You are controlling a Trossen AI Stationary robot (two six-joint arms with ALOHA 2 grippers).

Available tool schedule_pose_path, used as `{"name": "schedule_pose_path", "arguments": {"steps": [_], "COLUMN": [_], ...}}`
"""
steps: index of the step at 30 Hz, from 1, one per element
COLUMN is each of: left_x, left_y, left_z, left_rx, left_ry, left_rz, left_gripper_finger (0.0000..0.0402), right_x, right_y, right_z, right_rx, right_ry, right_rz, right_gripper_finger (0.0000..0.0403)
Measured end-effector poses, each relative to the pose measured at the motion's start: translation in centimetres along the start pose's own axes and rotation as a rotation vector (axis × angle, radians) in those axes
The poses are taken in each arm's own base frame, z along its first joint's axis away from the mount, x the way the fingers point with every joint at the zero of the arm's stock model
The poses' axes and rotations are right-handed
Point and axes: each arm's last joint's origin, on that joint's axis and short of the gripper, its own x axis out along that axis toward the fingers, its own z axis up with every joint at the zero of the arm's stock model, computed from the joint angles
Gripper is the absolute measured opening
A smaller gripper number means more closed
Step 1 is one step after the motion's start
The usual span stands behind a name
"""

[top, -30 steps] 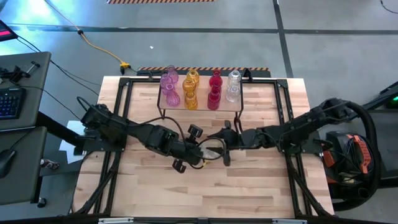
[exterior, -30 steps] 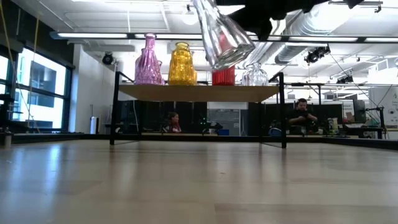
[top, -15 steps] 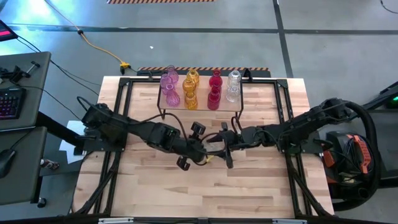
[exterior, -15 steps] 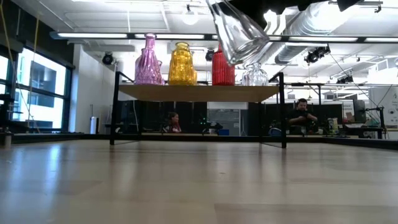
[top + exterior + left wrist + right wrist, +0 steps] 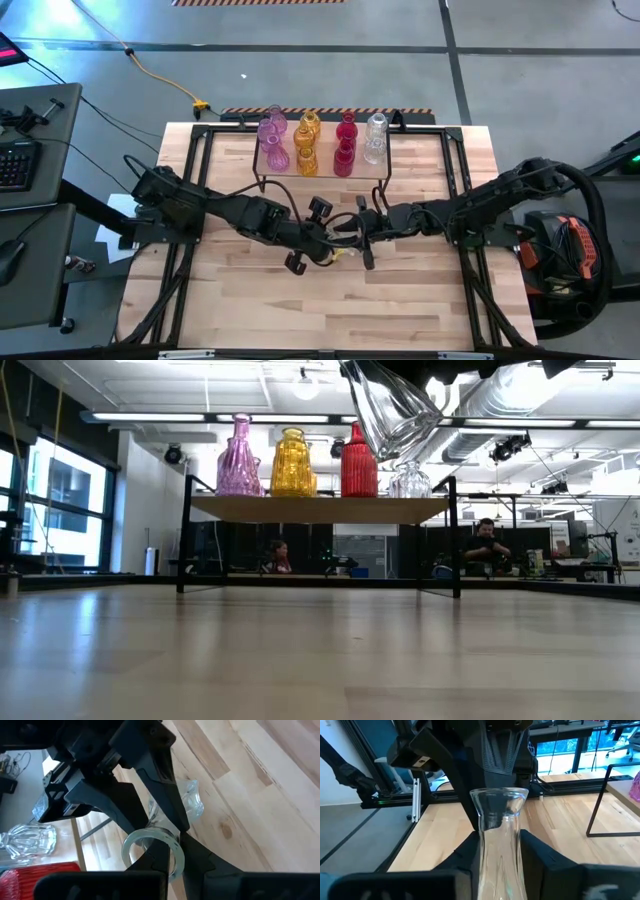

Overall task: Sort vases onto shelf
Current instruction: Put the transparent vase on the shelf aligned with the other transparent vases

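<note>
Higher now hangs the clear vase (image 5: 392, 412), lifted between both claws. Left gripper (image 5: 322, 243) and right gripper (image 5: 352, 240) both clamp it, meeting mid-table.

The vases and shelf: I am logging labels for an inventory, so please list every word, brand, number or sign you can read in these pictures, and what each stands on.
None can be read.
The vases and the shelf: no label or print shows.
The clear vase held between both grippers: bare glass.
The striped strip behind the table: hazard stripes only, no words.
</note>
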Motion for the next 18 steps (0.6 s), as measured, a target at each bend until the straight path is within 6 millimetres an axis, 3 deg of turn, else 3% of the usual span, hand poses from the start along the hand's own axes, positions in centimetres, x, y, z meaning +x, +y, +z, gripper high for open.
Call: {"name": "schedule_pose_path", "arguments": {"steps": [2, 18], "left_x": [0.00, 0.02], "left_y": [-0.01, 0.03], "left_z": [-0.01, 0.00], "left_rx": [-0.001, -0.028], "left_ry": [0.000, 0.003], "left_rz": [-0.005, 0.007], "left_gripper_finger": [0.0015, 0.0040], "right_x": [0.01, 0.03], "right_y": [-0.10, -0.24], "right_z": [0.00, -0.01], "right_rx": [0.005, 0.035], "right_ry": [0.001, 0.004], "right_rz": [-0.003, -0.008], "right_gripper_finger": [0.0070, 0.0070]}}
